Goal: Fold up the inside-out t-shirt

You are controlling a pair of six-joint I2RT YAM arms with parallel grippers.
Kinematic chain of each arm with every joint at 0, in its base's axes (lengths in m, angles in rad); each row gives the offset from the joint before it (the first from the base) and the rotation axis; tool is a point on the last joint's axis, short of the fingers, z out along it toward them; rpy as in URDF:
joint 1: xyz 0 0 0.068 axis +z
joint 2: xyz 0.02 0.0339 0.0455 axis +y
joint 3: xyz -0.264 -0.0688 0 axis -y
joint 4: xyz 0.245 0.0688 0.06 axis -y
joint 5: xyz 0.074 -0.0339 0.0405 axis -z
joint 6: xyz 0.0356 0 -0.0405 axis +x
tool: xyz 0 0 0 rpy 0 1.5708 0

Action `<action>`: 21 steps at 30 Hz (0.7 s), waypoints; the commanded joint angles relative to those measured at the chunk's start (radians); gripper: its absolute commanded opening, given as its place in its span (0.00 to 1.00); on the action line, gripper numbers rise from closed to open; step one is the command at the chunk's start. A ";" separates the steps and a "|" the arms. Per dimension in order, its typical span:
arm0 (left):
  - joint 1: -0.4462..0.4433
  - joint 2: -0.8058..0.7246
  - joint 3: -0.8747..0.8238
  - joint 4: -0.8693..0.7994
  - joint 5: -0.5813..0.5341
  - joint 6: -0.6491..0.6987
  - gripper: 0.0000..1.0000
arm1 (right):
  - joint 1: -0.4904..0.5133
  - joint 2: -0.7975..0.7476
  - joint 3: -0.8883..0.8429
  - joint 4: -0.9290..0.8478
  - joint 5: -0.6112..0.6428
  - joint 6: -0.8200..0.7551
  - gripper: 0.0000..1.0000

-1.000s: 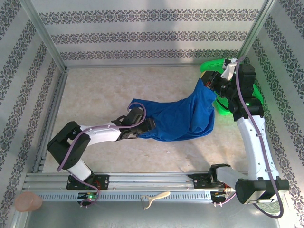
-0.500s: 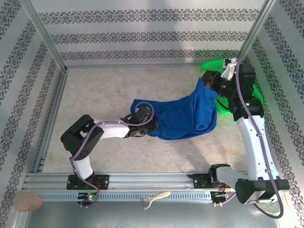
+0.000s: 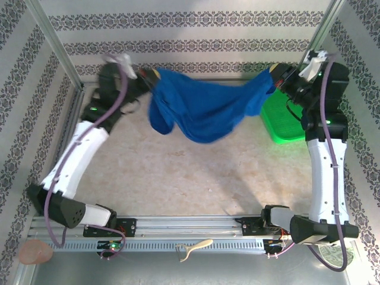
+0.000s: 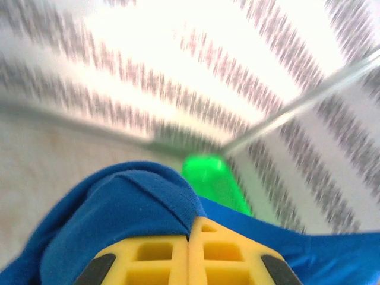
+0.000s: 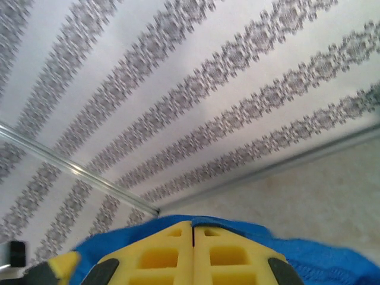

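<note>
The royal-blue cotton t-shirt (image 3: 202, 107) hangs across the upper frame, sagging toward the beige worktop (image 3: 178, 178), with the left gripper (image 3: 147, 76) and right gripper (image 3: 273, 76) both pinched closed on its edges. It looks soft, light and floppy, so 2 holds at the hem or seams suit it best.

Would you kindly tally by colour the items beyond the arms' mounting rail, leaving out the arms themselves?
Blue: 1, the t-shirt
Green: 1, the plastic basket
Total: 2
</note>
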 commanded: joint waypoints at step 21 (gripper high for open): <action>0.243 -0.105 -0.226 0.050 0.372 -0.073 0.41 | 0.023 0.018 0.082 0.096 -0.107 0.138 0.00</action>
